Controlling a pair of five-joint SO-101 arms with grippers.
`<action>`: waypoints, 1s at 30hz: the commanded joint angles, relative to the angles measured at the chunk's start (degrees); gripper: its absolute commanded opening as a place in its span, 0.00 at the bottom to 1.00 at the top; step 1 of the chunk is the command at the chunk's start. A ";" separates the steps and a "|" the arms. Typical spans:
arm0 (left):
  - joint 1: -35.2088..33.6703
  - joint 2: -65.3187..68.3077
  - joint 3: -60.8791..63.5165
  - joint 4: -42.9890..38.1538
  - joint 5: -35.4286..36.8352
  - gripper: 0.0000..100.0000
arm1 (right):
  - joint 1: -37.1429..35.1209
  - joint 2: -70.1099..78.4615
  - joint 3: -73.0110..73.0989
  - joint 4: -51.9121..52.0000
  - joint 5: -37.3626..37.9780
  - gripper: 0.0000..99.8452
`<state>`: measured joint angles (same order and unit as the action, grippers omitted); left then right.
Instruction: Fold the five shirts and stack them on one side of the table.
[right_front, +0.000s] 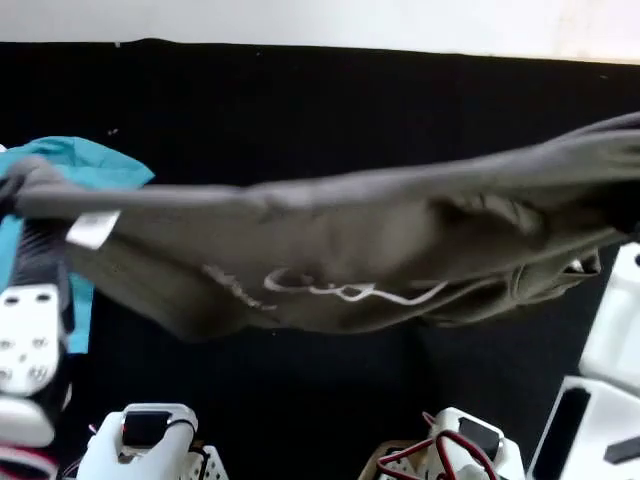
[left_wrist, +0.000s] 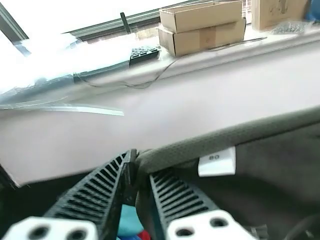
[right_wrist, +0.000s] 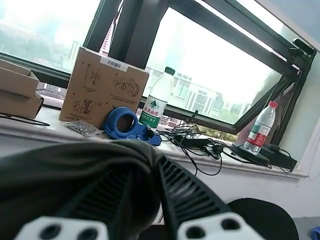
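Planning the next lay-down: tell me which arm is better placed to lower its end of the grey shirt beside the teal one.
Left, probably. The left gripper is shut on the grey shirt by the white tag, close to the teal shirt; the right gripper holds the far end.

White cursive script (right_front: 340, 288) ran across the grey shirt (right_front: 400, 250) at centre frame in the high view, too smeared to read. The shirt's white tag (left_wrist: 216, 161) bore two small dark characters, unclear. On the windowsill, a cardboard box (right_wrist: 102, 92) carried a barcode sticker (right_wrist: 114, 64), and a bottle (right_wrist: 157, 95) wore a green-and-white label, neither legible.
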<state>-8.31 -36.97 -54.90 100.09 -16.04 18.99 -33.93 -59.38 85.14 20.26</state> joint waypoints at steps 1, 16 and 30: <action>-0.57 -0.04 4.26 0.35 0.70 0.01 | 0.84 1.45 -0.75 0.31 -0.79 0.01; -0.13 10.77 49.80 -27.60 0.70 0.01 | -9.71 20.70 34.59 -17.45 -0.53 0.01; 2.59 52.00 0.66 -12.04 0.62 0.01 | -12.26 42.86 19.21 -22.37 -0.53 0.01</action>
<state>-7.52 9.89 -44.09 83.56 -16.04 7.03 7.56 -36.79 62.90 20.26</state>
